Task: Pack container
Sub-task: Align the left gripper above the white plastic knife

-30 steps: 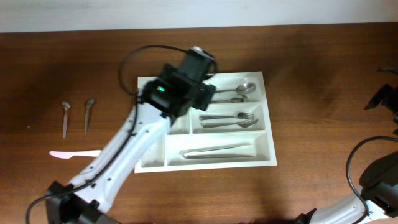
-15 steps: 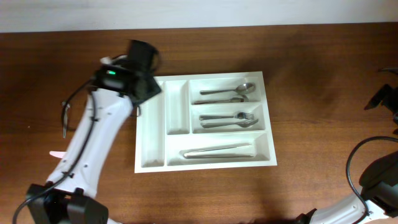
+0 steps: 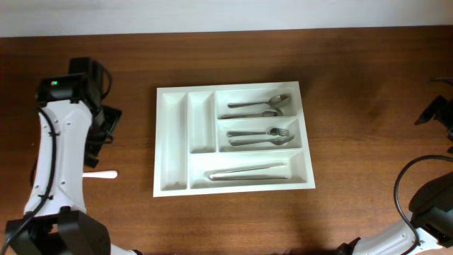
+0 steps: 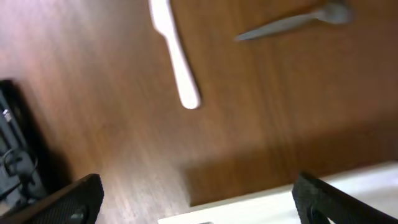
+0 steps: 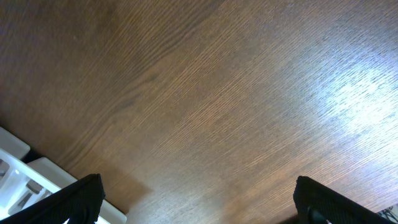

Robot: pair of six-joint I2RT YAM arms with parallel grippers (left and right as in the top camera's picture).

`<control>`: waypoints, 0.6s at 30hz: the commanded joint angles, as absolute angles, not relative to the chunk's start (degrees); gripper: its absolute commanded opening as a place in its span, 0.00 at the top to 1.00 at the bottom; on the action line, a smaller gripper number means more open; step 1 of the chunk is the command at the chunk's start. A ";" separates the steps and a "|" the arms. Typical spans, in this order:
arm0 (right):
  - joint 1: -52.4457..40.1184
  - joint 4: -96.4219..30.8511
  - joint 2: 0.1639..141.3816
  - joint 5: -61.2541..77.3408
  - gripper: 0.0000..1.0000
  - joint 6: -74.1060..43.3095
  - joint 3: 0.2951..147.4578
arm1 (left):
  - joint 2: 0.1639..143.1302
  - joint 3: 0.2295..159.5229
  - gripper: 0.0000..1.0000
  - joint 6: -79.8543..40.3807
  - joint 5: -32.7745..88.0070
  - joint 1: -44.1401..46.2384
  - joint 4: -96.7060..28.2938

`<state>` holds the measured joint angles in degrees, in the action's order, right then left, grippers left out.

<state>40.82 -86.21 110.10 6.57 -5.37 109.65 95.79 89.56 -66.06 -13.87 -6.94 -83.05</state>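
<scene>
Jaws were found spread wide on both claws, nothing grasped. The left gripper (image 4: 199, 205) was held above the table (image 3: 354, 71), left of the container (image 3: 170, 142) and apart from it. A white plastic knife (image 4: 176, 56) and a metal spoon (image 4: 292, 22) were seen on the wood beneath it; overhead, the knife was partly hidden under the arm. The right gripper (image 5: 199, 202) was held over bare wood at far right, with a container corner caught in its wrist view. The container was set flat mid-table: spoons (image 3: 258, 106) in the top wide compartment, forks (image 3: 262, 134) in the middle, long steel utensils (image 3: 248, 172) in the bottom.
</scene>
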 commanded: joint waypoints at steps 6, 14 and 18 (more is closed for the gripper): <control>40.51 -86.08 110.41 6.90 0.01 -4.91 109.49 | 95.53 76.86 0.01 -67.11 -10.33 -9.43 -73.97; 40.51 -86.08 110.41 6.90 0.01 -4.91 109.49 | 95.53 74.13 0.01 -73.56 -10.31 -14.79 -74.65; 40.51 -86.08 110.41 6.90 0.01 -4.91 109.49 | 95.55 74.00 0.01 -74.56 -10.24 -20.36 -76.64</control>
<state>40.82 -86.21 110.10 6.57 -5.34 109.65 95.81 74.41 -71.70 -10.24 -17.17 -75.81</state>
